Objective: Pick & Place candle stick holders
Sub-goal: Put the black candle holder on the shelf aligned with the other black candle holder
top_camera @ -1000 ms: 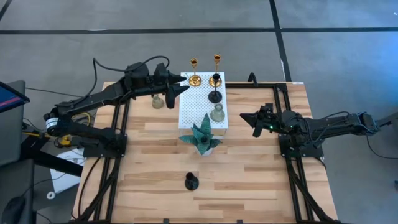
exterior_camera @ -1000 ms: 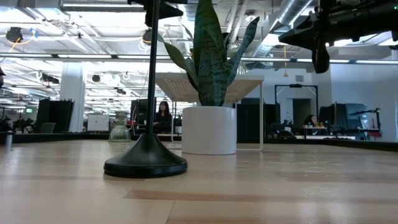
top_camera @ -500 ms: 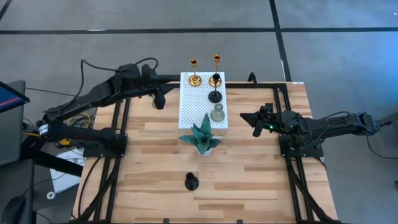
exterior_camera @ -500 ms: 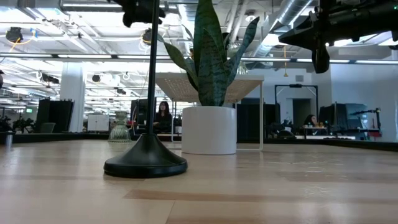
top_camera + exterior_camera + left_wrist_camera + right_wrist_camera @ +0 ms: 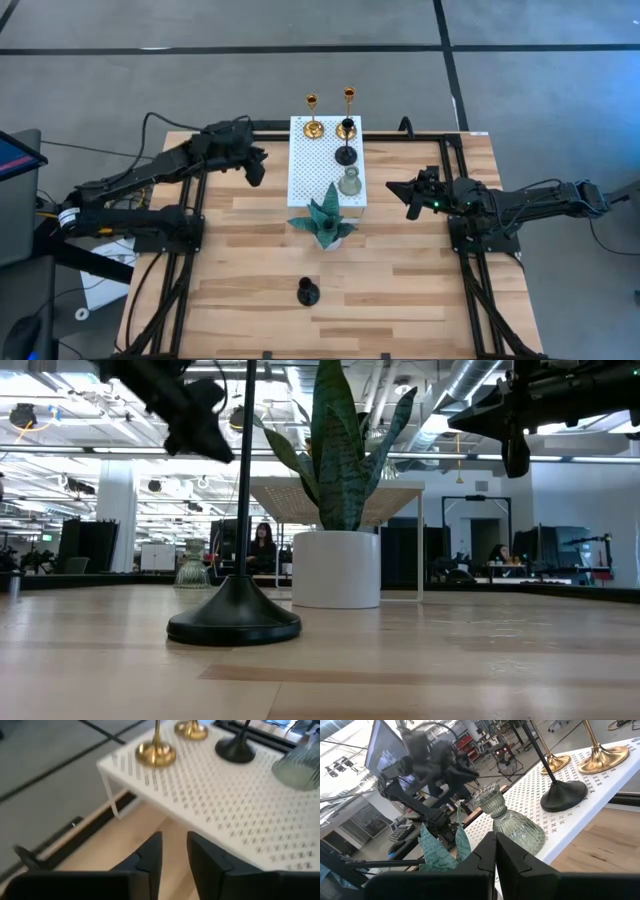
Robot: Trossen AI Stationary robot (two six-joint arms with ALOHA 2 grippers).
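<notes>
The risk I see is on the left side. The left end effector (image 5: 256, 172) hangs over the surface (image 5: 400, 300) just left of the white perforated board (image 5: 318, 170). Its fingers stand released but with only a narrow gap, and nothing is between them. The squat grey-green holder (image 5: 192, 565) that waits there stands on the wood at the far side, well below the fingers as the low view shows it. From above it is hidden under the arm.

If the arm goes down with so small a gap, the fingertips may land on the holder's rim. I think this would tip it or push it against the board's leg. If the fingers close fully up there, they will grasp only air. The ribbed holder also looks smooth, so a grip off its centre could slip.

The right end effector (image 5: 411, 196) waits clenched and empty, right of the board. The two gold holders (image 5: 313, 128), one black holder (image 5: 346, 152) and the second grey-green one (image 5: 349, 183) stand on the board. The other black holder (image 5: 308, 292) stands alone near the front, beyond the teal ornament (image 5: 325, 222).

One second ago the left end effector reached over the board's far left corner with the fingers much wider. It has since drawn back to the left and narrowed. The holders and the right arm have not moved.
</notes>
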